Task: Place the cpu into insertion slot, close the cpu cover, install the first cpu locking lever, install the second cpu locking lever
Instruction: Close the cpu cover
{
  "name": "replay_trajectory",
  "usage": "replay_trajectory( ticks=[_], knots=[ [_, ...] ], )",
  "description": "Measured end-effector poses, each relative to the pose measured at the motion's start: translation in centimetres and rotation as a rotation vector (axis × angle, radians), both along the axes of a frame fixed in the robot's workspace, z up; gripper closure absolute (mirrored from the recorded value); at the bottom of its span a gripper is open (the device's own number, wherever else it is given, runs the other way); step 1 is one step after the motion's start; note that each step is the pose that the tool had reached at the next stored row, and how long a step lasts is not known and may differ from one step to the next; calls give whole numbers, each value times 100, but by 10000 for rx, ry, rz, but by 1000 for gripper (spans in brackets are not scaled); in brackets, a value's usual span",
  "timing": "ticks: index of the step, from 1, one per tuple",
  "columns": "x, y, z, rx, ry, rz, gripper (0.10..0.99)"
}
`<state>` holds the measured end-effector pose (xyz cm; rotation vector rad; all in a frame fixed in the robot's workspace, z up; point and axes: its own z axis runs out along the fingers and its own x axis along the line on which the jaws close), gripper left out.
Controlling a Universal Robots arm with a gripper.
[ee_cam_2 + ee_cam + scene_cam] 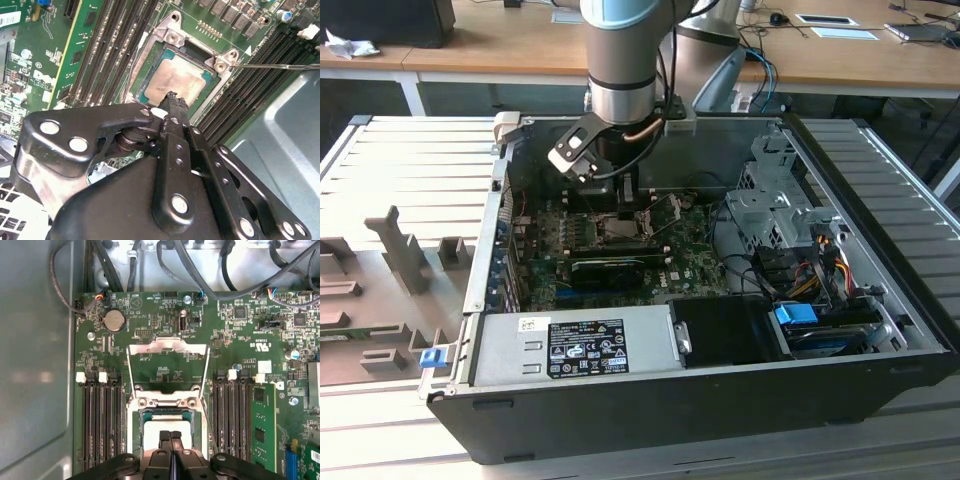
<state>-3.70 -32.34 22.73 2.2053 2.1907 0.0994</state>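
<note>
The cpu (177, 80), a silvery-grey square chip, lies flat inside the insertion slot (172, 37), and it shows there in the first wrist view as well (167, 427). My gripper (172, 97) is shut, with nothing seen between the fingers; its joined tips rest at the chip's near edge. The same shut tips (170, 436) hang over the chip in the first wrist view. The cpu cover (167, 346), a thin metal frame with a square window, stands swung open beyond the slot (165, 401). A thin locking lever (275, 66) sticks out sideways, unlatched. In the exterior view the gripper (620, 205) hangs over the slot (625, 228).
Black memory slots (97, 420) flank the socket on both sides. A green card (610, 268) stands on the green motherboard (690, 270). The power supply (575, 345), a drive cage (770, 215), loose cables (200, 265) and the case wall (35, 365) hem the board in.
</note>
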Motion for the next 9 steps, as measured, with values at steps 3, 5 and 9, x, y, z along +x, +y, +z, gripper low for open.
replay_trajectory(
  ticks=[3, 5, 9],
  knots=[
    [2, 0, 33, 13, 2, -2, 980],
    [2, 3, 124, 15, 0, 0, 980],
    [1, 9, 253, 2, -2, -3, 980]
  ],
)
